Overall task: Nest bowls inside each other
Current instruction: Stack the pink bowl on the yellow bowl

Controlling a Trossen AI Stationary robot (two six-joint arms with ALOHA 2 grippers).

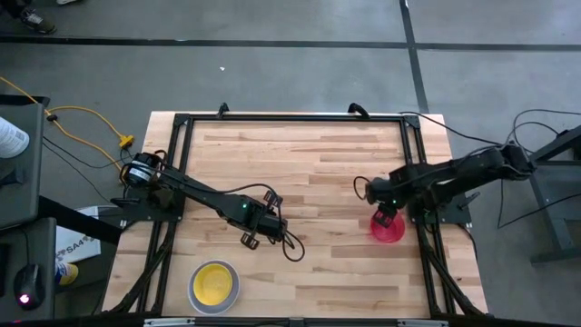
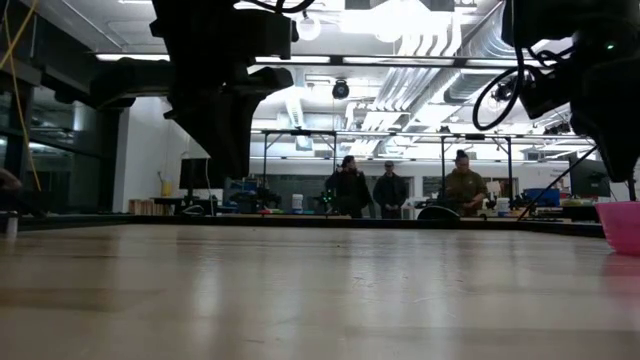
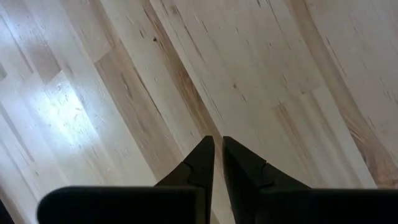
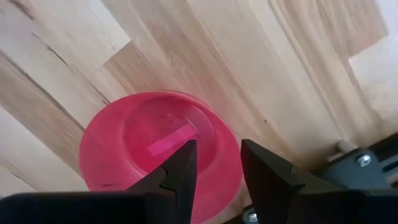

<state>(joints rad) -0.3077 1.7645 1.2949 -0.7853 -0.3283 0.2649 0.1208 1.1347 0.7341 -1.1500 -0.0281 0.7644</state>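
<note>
A red-pink bowl (image 1: 388, 229) stands upright on the table near its right edge, also in the right wrist view (image 4: 143, 143) and the low view (image 2: 622, 226). My right gripper (image 4: 217, 163) hangs open above it, pointing down, one finger over the hollow and one outside the rim; it looks clear of the bowl. A yellow bowl (image 1: 213, 283) sits inside a larger grey bowl (image 1: 235, 278) near the table's front left. My left gripper (image 3: 218, 149) hovers shut over bare wood at the table's middle (image 1: 272, 227), holding nothing. No other bowls show.
A black frame rail (image 1: 290, 118) runs round the table top, and one of its brackets (image 4: 367, 163) lies close beside the red-pink bowl. Bare wood (image 1: 327, 173) lies between the two arms. Three people (image 2: 390, 190) stand in the room behind the table.
</note>
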